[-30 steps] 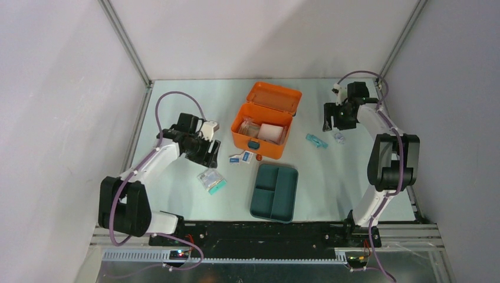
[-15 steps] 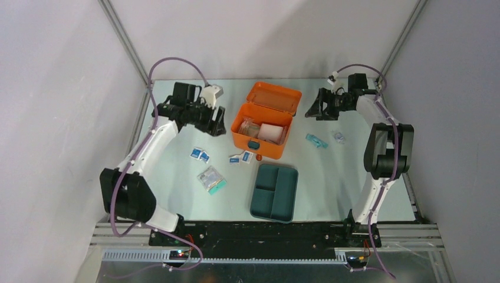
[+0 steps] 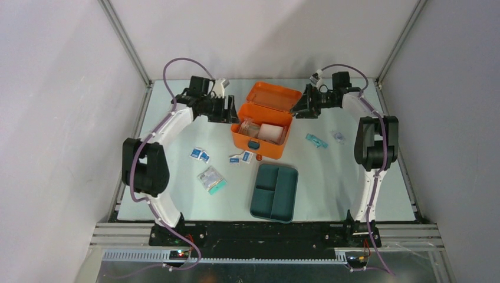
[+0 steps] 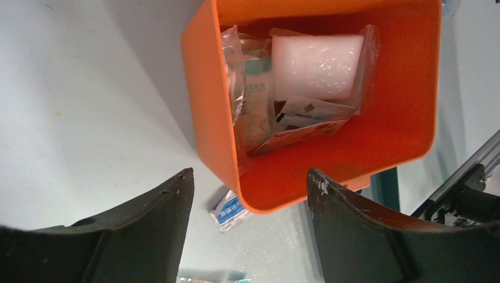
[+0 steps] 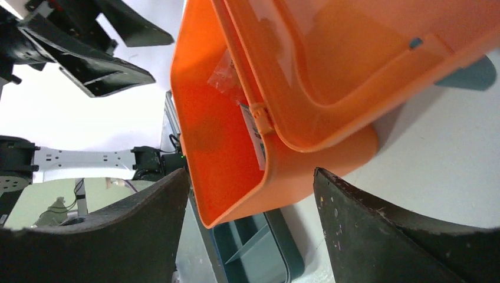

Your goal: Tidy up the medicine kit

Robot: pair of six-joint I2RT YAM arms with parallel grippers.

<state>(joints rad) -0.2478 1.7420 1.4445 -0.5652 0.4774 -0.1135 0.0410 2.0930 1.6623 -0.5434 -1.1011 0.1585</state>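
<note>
The medicine kit (image 3: 263,141) is an orange box in the middle of the table, its lid (image 3: 275,97) hinged open toward the back. Inside lie a white pad (image 4: 315,59) and several clear packets (image 4: 253,94). My left gripper (image 3: 227,114) hovers open at the box's left wall. In the left wrist view (image 4: 250,177) the box's near corner shows between the fingers, which do not touch it. My right gripper (image 3: 298,108) is open at the box's right side by the lid. The right wrist view (image 5: 250,174) shows the box wall (image 5: 224,147) and lid (image 5: 365,53) between its jaws.
A dark teal compartment tray (image 3: 274,191) lies in front of the box. Small blue-white packets (image 3: 200,155) (image 3: 242,157) and a clear packet (image 3: 211,180) lie at front left. Two more small items (image 3: 316,140) (image 3: 338,137) lie to the right of the box.
Both arms have swung inward and toward the back, from the table's sides to either side of the orange box. The right jaws have spread a little wider.
</note>
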